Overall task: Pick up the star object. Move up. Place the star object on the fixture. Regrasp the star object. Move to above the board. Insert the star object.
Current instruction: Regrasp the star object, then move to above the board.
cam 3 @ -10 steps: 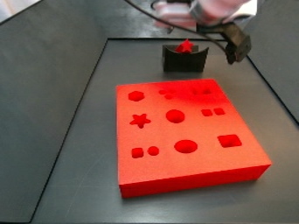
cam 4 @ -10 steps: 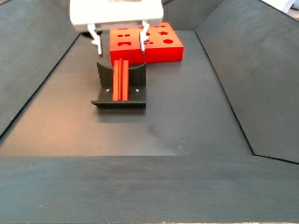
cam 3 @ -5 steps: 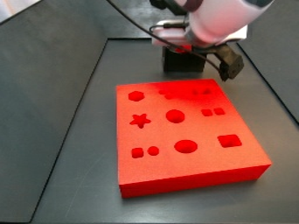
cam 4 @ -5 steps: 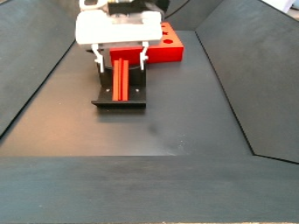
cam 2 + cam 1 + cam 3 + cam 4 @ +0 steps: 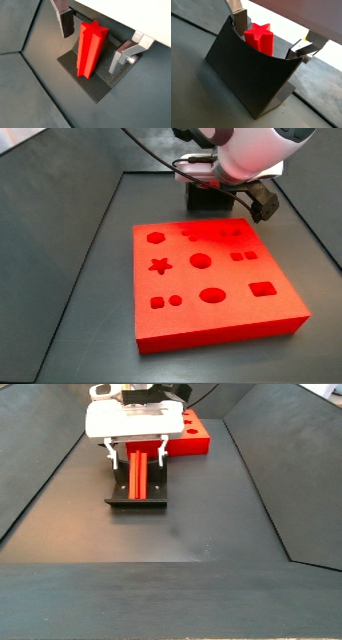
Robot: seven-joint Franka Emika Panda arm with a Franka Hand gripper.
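- Tool (image 5: pixel 97 42): your fingers (image 5: pixel 123 55) straddle one star object (image 5: pixel 89 47), spread wide, not touching.
- One fixture (image 5: pixel 136 496), one board (image 5: pixel 214 278).
- Dark desk (image 5: pixel 174 584), sloped grey walls.

Red star object (image 5: pixel 89 49) on dark fixture (image 5: pixel 90 82) (claw (image 5: pixel 95 44) astride, unclosed).

dark floor (image 5: pixel 201 524), fixture (image 5: pixel 136 496), board (image 5: pixel 214 278), end effector (image 5: pixel 134 449) above
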